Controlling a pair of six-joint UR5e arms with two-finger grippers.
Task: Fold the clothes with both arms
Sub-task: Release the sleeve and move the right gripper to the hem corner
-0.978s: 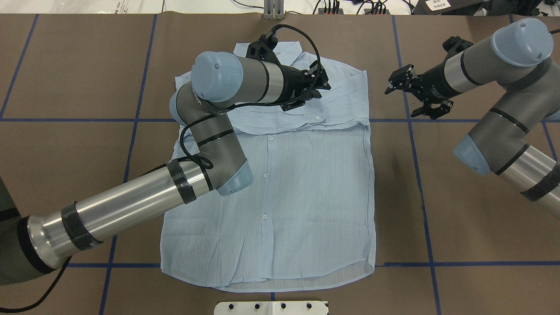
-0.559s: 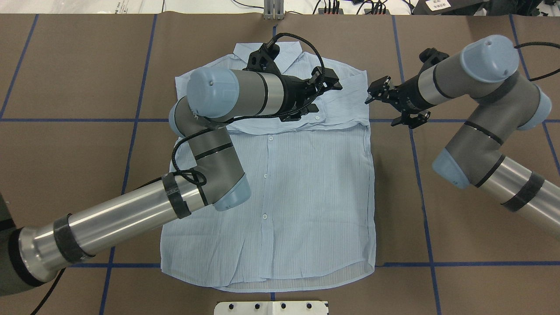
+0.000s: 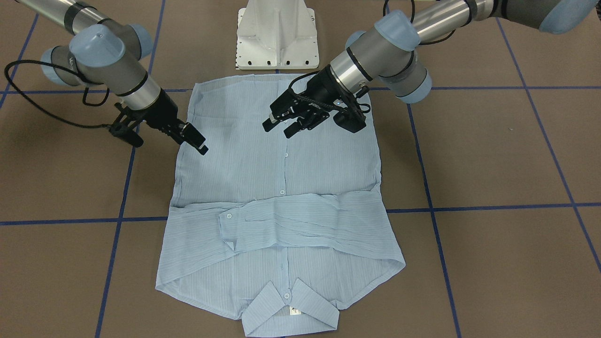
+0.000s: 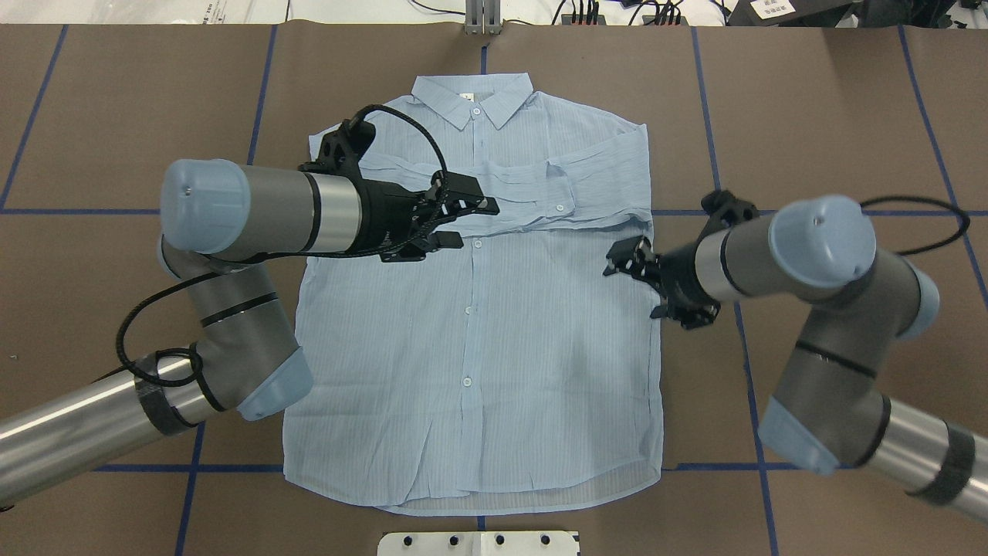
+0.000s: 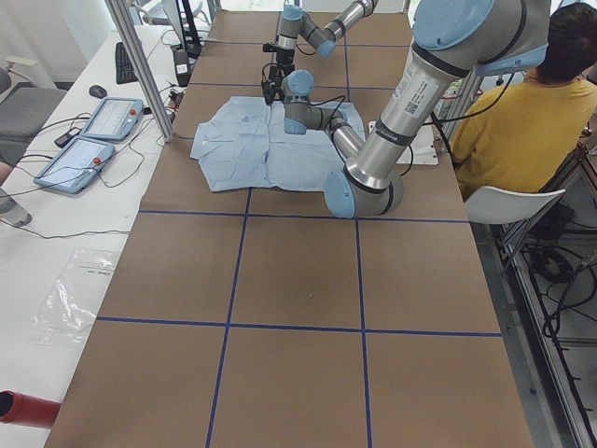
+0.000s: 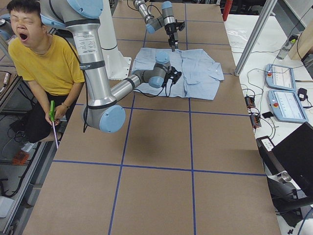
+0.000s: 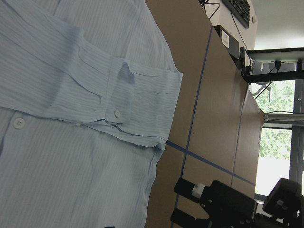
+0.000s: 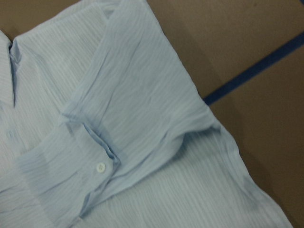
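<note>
The clothes are one light blue striped shirt (image 4: 502,347) lying flat and buttoned on the brown table, collar (image 4: 472,99) at the far side, both sleeves folded across the chest. The shirt (image 3: 281,173) shows whole in the front view. My left gripper (image 4: 463,224) hovers open over the chest near the button line, holding nothing; it is also seen as the left gripper (image 3: 282,124). My right gripper (image 4: 647,287) stands wide open at the shirt's right edge, just below the folded sleeve, and appears as the right gripper (image 3: 162,136). The right wrist view shows the buttoned cuff (image 8: 95,161).
The white pedestal base (image 3: 277,33) stands at the near edge behind the shirt's hem. A person in yellow (image 5: 522,112) sits beside the base. Two tablets (image 5: 93,131) lie on a side bench beyond the collar end. Blue tape lines (image 4: 725,232) cross the table.
My left gripper has drawn back from the right chest toward the button line. My right arm has swung in from the far right and nearer the base, reaching the shirt's right edge. The left gripper has opened; the right stayed open.
</note>
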